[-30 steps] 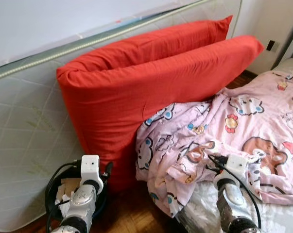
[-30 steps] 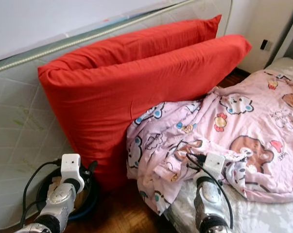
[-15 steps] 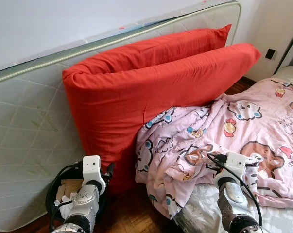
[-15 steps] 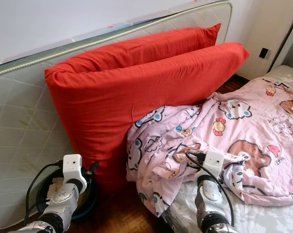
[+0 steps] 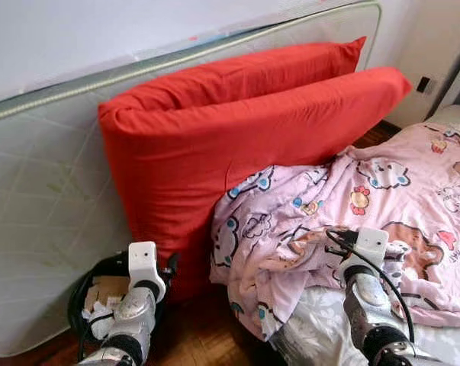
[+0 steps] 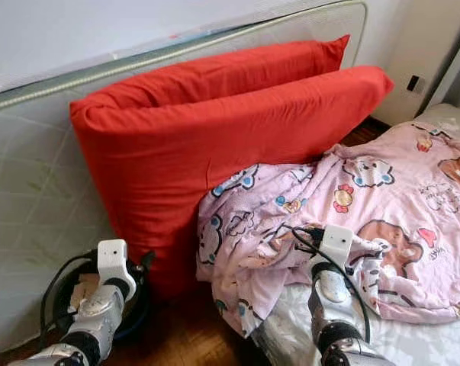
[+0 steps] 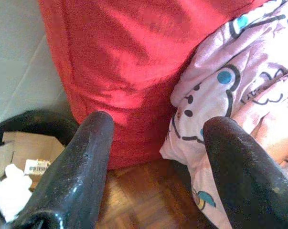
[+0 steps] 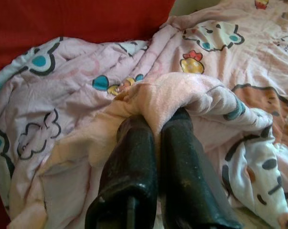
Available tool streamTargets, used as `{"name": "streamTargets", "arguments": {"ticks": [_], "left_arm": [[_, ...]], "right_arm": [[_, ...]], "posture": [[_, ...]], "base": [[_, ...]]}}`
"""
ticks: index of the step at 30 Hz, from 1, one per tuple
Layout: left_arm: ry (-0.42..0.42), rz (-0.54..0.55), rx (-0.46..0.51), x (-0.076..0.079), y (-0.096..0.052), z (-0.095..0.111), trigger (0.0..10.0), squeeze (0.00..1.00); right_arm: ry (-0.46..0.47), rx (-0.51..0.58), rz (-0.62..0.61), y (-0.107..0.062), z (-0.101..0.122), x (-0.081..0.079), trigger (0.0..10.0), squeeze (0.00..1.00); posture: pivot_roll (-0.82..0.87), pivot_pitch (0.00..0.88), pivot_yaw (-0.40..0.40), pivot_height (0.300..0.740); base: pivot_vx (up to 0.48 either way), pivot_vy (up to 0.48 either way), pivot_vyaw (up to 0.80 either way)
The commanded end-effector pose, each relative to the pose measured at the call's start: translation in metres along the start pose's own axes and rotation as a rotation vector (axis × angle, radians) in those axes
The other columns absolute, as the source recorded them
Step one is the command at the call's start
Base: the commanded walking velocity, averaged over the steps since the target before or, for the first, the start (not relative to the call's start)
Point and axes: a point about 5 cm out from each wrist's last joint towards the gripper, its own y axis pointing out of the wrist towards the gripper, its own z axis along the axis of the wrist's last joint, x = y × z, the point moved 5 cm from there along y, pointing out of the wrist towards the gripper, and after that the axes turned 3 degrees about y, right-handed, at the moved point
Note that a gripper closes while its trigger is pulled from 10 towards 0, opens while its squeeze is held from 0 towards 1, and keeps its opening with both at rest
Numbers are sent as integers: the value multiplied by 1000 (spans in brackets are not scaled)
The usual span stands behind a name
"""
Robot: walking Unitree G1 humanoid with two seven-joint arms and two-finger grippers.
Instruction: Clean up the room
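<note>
Two black fingers of the right gripper (image 8: 155, 126) are clamped on a fold of the pink cartoon-print blanket (image 5: 382, 198), heaped on the bed before the folded red cushion (image 5: 237, 130). Straightening seems under way; a pull is called for. The left gripper (image 7: 153, 157), jaws apart, is held beside the blanket above the waste bin (image 5: 88, 286).

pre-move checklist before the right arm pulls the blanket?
1. Right pincer shut on a fold of the pink blanket: ok.
2. Fold seated deep between the fingers: cannot tell, the fabric drapes over the tips.
3. Left pincer open, holding nothing, free to help: ok.
4. Blanket free of the folded red cushion: not ok, its edge lies against the front of it.
5. Blanket corner off the wooden floor: not ok, it hangs over the bed edge close to the floor.
6. Black bin clear of the pull path: ok, it sits beside the left arm.
</note>
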Motion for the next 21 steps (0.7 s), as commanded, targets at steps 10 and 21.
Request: {"name": "streamTargets", "arguments": {"ticks": [10, 21], "left_arm": [[-14, 46, -58, -17, -6, -16, 10000, 0], [-16, 29, -54, -10, -7, -18, 10000, 0]], "right_arm": [[-35, 80, -41, -5, 5, 5, 10000, 0], [-150, 197, -38, -2, 32, 7, 10000, 0]], "posture": [[60, 0, 4, 740], [36, 0, -3, 740]], "base": [[-288, 0, 0], [-301, 0, 0]]}}
